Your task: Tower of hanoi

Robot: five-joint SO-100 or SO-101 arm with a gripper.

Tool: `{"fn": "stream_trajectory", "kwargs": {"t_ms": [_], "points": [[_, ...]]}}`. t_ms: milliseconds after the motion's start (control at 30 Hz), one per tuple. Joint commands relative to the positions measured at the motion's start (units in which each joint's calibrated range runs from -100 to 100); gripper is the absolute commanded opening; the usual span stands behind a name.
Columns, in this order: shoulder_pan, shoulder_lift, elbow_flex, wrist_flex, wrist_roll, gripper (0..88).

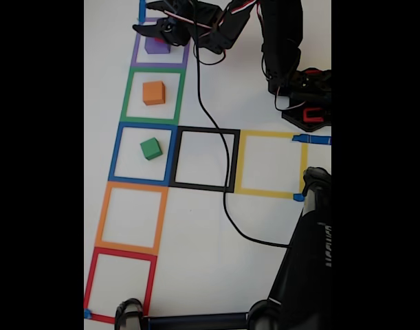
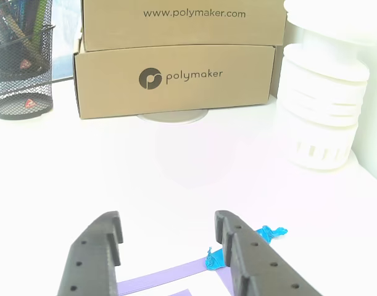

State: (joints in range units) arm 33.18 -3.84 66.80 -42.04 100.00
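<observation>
White table carrying seven taped squares in the fixed view: a column of five, purple, green, blue, orange, red from top to bottom, then black and yellow running right from the blue. Arm reaching from its base at upper right across to the purple square, the gripper hanging over that square's top edge. A black cable trailing from the arm down over the black square toward a black stand at lower right. Three cubes: purple cube sitting in the purple square just under the gripper, orange cube in the green square, green cube in the blue square. In the other view the gripper showing both fingers spread wide with nothing between them, purple tape lying below. Beyond it, two stacked cardboard boxes, a white ribbed object at right, one mesh pen cup at left. Blue tape scraps marking the corner.
</observation>
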Motion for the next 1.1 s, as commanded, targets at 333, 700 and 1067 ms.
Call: {"fn": "stream_trajectory", "kwargs": {"t_ms": [333, 700, 1067], "points": [[-8.0, -35.4, -25.9, 77.7, 0.0, 0.1], [-22.0, -34.1, -70.5, 130.2, 0.0, 0.0], [-35.8, -33.8, -82.5, 141.8, 0.0, 0.0]]}}
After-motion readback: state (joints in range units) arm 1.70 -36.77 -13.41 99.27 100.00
